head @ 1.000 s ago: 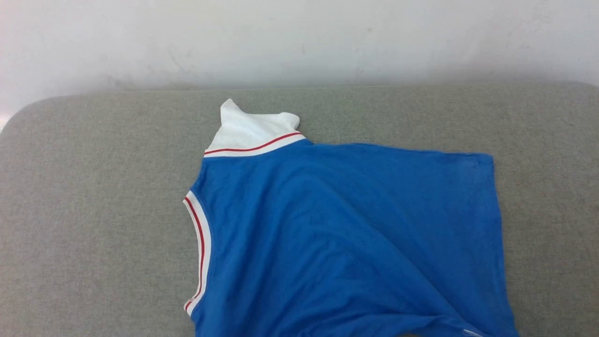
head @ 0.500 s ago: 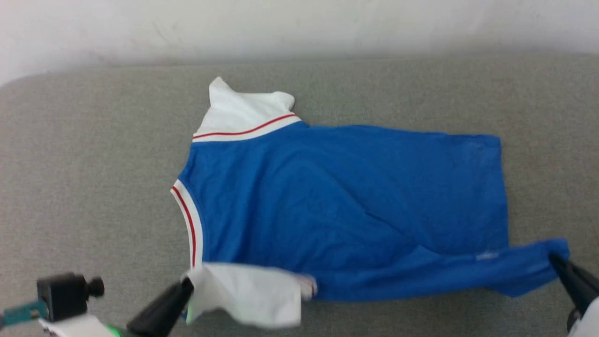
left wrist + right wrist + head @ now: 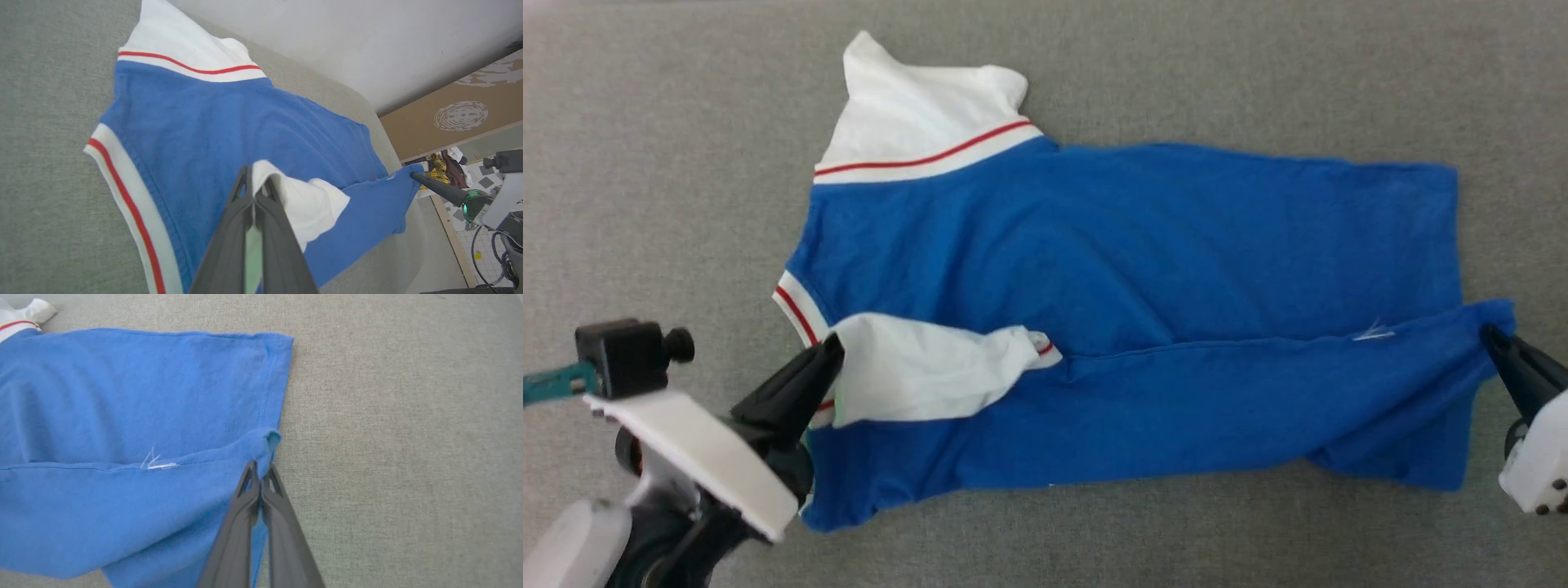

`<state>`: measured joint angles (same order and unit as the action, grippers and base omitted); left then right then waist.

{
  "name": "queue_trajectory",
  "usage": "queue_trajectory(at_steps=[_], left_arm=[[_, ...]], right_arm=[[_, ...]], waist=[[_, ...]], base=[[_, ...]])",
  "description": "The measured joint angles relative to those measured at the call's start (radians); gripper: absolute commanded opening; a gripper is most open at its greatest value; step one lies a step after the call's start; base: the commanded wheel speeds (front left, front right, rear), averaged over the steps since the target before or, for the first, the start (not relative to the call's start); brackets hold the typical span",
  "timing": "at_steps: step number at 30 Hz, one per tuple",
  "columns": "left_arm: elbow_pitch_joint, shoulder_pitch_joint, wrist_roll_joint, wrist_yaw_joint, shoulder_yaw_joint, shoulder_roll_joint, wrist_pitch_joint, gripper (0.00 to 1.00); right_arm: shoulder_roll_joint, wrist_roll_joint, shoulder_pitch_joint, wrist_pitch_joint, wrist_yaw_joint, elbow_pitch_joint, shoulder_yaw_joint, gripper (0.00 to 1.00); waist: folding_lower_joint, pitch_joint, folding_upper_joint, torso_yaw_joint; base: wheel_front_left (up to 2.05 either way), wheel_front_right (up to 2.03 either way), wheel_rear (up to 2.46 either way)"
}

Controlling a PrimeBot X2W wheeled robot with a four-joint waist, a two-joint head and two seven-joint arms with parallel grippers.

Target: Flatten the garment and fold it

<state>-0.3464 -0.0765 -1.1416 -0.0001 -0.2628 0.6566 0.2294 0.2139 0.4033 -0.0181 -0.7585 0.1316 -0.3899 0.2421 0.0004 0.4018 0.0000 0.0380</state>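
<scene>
Garment: garment (image 3: 1135, 237) lies across the middle of the grey cushion (image 3: 645, 163), neck toward 9 o'clock, hem toward 3 o'clock. Its near long edge is raised and turned over toward 12 o'clock.
Left claw: left gripper (image 3: 829, 353) at 8 o'clock, jaws closed on the near sleeve (image 3: 915, 376), which is white and bunched.
Right claw: right gripper (image 3: 1492, 335) at 3 o'clock, jaws pinched on the hem corner (image 3: 1499, 314).
Slip risk: each hold takes only a little cloth. A hard pull apart would likely draw the corner out of the right jaws and drop the fold crooked.
Lump risk: the left hold is on the sleeve, not the body. Laid down as it is, the bunch would probably end up trapped inside the fold.
Skew risk: the turned edge sags between the claws and a loose flap (image 3: 1405, 457) hangs at 5 o'clock. If one arm leads, the crease would run slanted.
Wrinkle risk: the far sleeve (image 3: 907, 114) at 11 o'clock is crumpled and the body shows diagonal creases. Folding now would press them in.
Drag risk: lowering under tension could slide the whole garment over the cushion.
</scene>
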Motion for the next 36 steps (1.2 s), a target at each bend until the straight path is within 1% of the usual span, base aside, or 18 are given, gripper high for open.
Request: queue_trajectory(at_steps=[6,12,13,14,15,16,17,20,22,27,30,32,36], left_arm=[[0.117,-0.088,0.027,-0.016,-0.036,-0.032,0.009,0.0],[0.212,-0.133,0.06,-0.011,-0.058,-0.053,0.008,0.0],[0.218,-0.137,0.06,-0.011,-0.062,-0.058,0.01,0.01],[0.222,-0.142,0.06,-0.011,-0.064,-0.06,0.013,0.25],[0.227,-0.145,0.06,-0.011,-0.065,-0.064,0.014,0.81],[0.234,-0.148,0.06,-0.008,-0.065,-0.07,0.014,0.81],[0.239,-0.149,0.06,-0.007,-0.065,-0.076,0.013,1.0],[0.245,-0.149,0.05,-0.002,-0.063,-0.094,0.002,1.0],[0.243,-0.142,0.049,0.004,-0.063,-0.096,-0.007,1.0],[0.205,-0.051,0.052,0.045,-0.03,-0.094,-0.069,1.0],[0.142,0.017,0.079,0.08,0.012,-0.098,-0.153,1.0],[0.095,0.06,0.114,0.11,0.048,-0.109,-0.237,1.0],[0.012,0.142,0.22,0.161,0.095,-0.147,-0.409,1.0]], right_arm=[[0.016,-0.019,-0.052,-0.021,0.0,0.051,-0.036,0.0],[0.02,-0.026,-0.071,-0.023,0.0,0.082,-0.039,0.0],[0.02,-0.026,-0.074,-0.025,0.0,0.084,-0.038,0.1],[0.02,-0.026,-0.074,-0.031,0.0,0.086,-0.038,0.34],[0.02,-0.026,-0.074,-0.033,0.0,0.086,-0.036,0.62],[0.02,-0.026,-0.074,-0.033,0.0,0.087,-0.034,0.62],[0.018,-0.026,-0.074,-0.032,0.0,0.089,-0.032,1.0],[0.009,-0.024,-0.074,-0.03,0.0,0.094,-0.038,1.0],[0.0,-0.02,-0.071,-0.029,0.0,0.093,-0.043,1.0],[-0.022,0.0,-0.029,-0.006,0.0,0.05,-0.027,1.0],[-0.039,0.0,0.012,0.031,0.0,-0.002,-0.006,1.0],[-0.055,-0.017,0.046,0.071,0.0,-0.036,0.013,1.0],[-0.086,-0.101,0.107,0.214,0.0,-0.1,0.044,1.0]], waist=[[-0.0001,0.07,0.0,0.004],[-0.0004,0.109,0.0,0.019],[-0.0005,0.11,0.0,0.023],[-0.0005,0.111,0.0,0.026],[-0.0004,0.11,0.0,0.028],[-0.0004,0.107,0.0,0.03],[-0.0004,0.104,0.0,0.031],[-0.0004,0.087,0.0,0.032],[-0.0004,0.071,0.0,0.031],[-0.0004,0.015,0.0,0.028],[-0.0004,-0.028,0.0,0.026],[-0.0005,-0.058,0.0,0.025],[-0.0006,-0.117,0.0,0.024]], base=[[0.0,0.0,0.0],[0.0,0.0,0.0],[0.0,0.0,0.0],[0.0,0.0,0.0],[0.0,0.0,0.0],[0.0,0.0,0.0],[0.0,0.0,0.0],[0.0,0.0,0.0],[0.0,0.0,0.0],[0.0,0.0,0.0],[0.0,0.0,0.0],[0.0,0.0,0.0],[0.0,0.0,0.0]])
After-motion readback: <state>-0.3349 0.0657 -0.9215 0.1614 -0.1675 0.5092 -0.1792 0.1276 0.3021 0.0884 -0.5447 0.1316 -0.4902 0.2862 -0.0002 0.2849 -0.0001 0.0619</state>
